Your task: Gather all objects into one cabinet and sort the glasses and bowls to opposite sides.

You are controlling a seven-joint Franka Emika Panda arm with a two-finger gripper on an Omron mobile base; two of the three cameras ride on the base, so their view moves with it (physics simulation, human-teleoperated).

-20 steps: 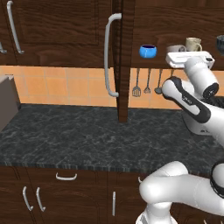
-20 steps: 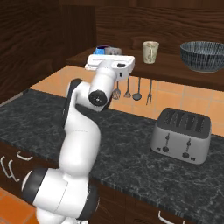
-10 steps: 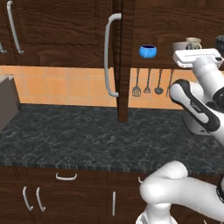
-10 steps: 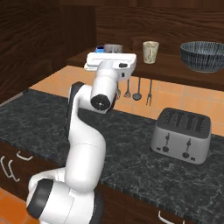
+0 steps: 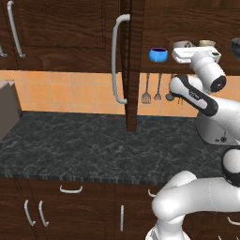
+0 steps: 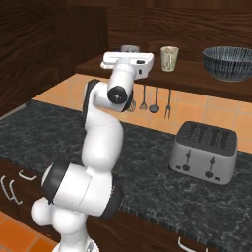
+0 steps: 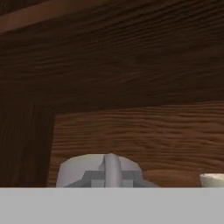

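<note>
My gripper is up on the cabinet shelf, pinched on the grey cup — the cup sits at 6 o'clock in my hand view. The blue bowl is at 9 o'clock from my hand, and the cream mug and dark grey bowl are at 3 o'clock.

A silver toaster sat on the dark marbled counter near the orange tiled backsplash; four utensils hung on the tiles beneath the shelf, and the same utensils showed in the left base view. Below the counter edge ran the base cabinets with short silver handles; a grey appliance stood at the counter's far left.
</note>
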